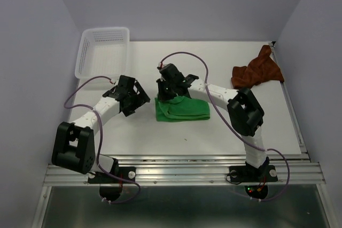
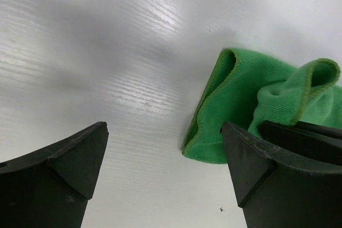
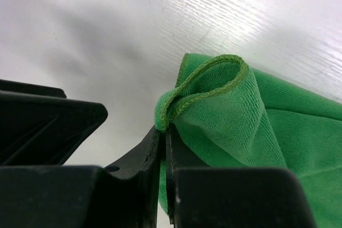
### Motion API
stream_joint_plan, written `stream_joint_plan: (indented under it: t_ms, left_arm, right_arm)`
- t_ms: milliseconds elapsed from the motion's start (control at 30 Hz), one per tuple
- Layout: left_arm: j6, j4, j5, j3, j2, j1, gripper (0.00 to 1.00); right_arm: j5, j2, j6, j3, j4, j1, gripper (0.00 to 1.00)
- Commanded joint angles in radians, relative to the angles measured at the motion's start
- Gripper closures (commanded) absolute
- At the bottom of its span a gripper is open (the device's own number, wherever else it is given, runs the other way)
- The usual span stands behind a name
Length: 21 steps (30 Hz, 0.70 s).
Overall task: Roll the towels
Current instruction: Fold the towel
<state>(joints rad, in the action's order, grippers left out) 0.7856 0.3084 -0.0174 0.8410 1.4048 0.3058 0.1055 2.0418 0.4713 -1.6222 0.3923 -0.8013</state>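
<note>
I see bright, even overhead light, soft shadows on the white table (image 1: 160, 137), streaky glare and broad grey shadows in both my wrist views

On our white tabletop (image 1: 224, 132) we see a basket (image 1: 101, 52) at the far left corner, a rust-brown towel (image 1: 258, 71) by the right edge and a green towel (image 1: 184, 111) mid-table.

A white table (image 1: 144, 137) sits boxed in by plain lavender-grey panels: a back wall (image 1: 187, 4), a left wall (image 1: 26, 78) and a right wall (image 1: 320, 52). Its finely ribbed top shines softly under even light. An aluminium rail (image 1: 181, 172) edges the near side, with dull grey floor (image 1: 176, 209) below.
</note>
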Motion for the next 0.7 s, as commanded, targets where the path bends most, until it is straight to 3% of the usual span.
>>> stream_joint_plan:
  t_ms: [0, 100, 167, 300, 567, 633, 667]
  left_arm:
    - [-0.009, 0.052, 0.057, -0.025, -0.072, -0.019, 0.01]
    - [-0.011, 0.066, 0.066, -0.033, -0.101, -0.031, 0.01]
    - [-0.013, 0.072, 0.068, -0.037, -0.112, -0.036, 0.01]
    - [-0.013, 0.08, 0.073, -0.042, -0.133, -0.043, 0.01]
    - [-0.014, 0.092, 0.063, -0.057, -0.171, -0.048, 0.01]
    - [-0.017, 0.087, 0.047, -0.065, -0.182, -0.048, 0.01]
    - [-0.019, 0.077, 0.04, -0.071, -0.185, -0.048, 0.01]
  right_arm:
    - [-0.004, 0.044, -0.01, -0.077, 0.0, -0.026, 0.89]
    - [0.0, 0.073, -0.022, -0.106, 0.014, -0.048, 0.74]
    - [0.0, 0.084, -0.031, -0.128, 0.025, -0.058, 0.68]
    - [0.014, 0.112, -0.077, -0.18, 0.062, -0.079, 0.45]
    - [-0.044, 0.117, -0.131, -0.249, 0.106, -0.09, 0.31]
    - [-0.072, 0.08, -0.132, -0.211, 0.108, -0.09, 0.16]
    - [-0.098, 0.048, -0.132, -0.191, 0.109, -0.09, 0.0]
